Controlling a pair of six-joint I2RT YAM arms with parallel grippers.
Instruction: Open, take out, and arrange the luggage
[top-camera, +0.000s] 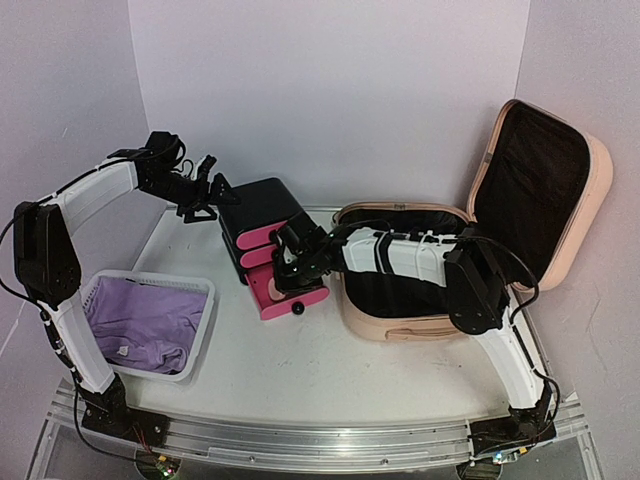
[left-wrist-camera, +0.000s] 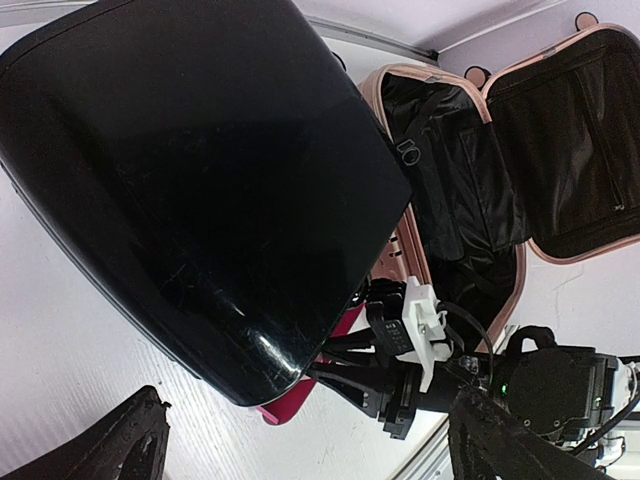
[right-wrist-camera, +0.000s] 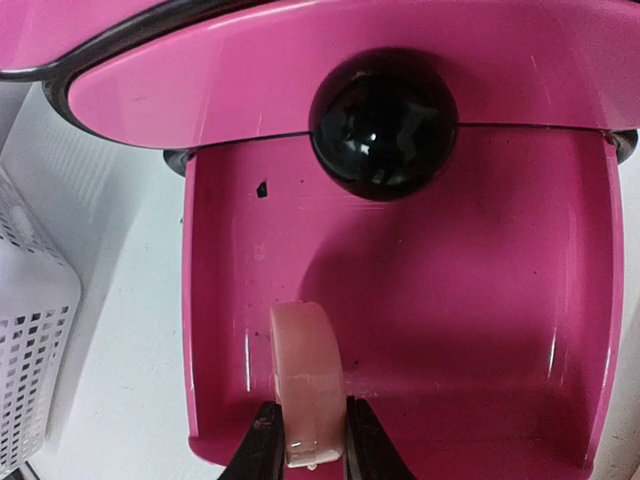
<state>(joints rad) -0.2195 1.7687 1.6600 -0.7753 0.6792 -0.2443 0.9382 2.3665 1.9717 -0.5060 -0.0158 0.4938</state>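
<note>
- Luggage (top-camera: 410, 326) sits open on the table (top-camera: 300, 370), just to the right of the drawer box (top-camera: 262, 205). Its peach-pink base shell lies flat and its lid stands raised behind and to the right, with the black lining facing out.
- From the left wrist view, the inside of the luggage (left-wrist-camera: 470, 190) shows black fabric with straps and a buckle. It lies beyond the far edge of the drawer box (left-wrist-camera: 200, 170).
- Drawer box is black on top with pink fronts. Its lowest pink drawer (top-camera: 290, 295) is pulled out towards the near side, with a round black knob (top-camera: 298, 308) on its front.
- Right gripper (top-camera: 292, 265) reaches across from the luggage side and hangs over that open drawer.
- Seen from the right wrist, the right gripper (right-wrist-camera: 313, 445) is pinching a pale roll of tape (right-wrist-camera: 305, 385) that stands on edge. The two dark fingertips (right-wrist-camera: 262, 445) press its flat sides.
- Roll sits inside the pink drawer (right-wrist-camera: 450, 330), near its left wall. The black knob (right-wrist-camera: 383, 122) of the drawer above it is farther along.
- Left gripper (top-camera: 208, 188) is at the drawer box's far left corner, spread wide and holding nothing. Whether it touches the box cannot be told.
- Only the dark fingers (left-wrist-camera: 120, 445) of that gripper show in its own camera, at the lower corners, with the glossy black top of the box filling the upper left.
- White mesh basket (top-camera: 150, 278) stands well to the left and nearer than the drawer box, with a lilac cloth (top-camera: 145, 322) inside it.
</note>
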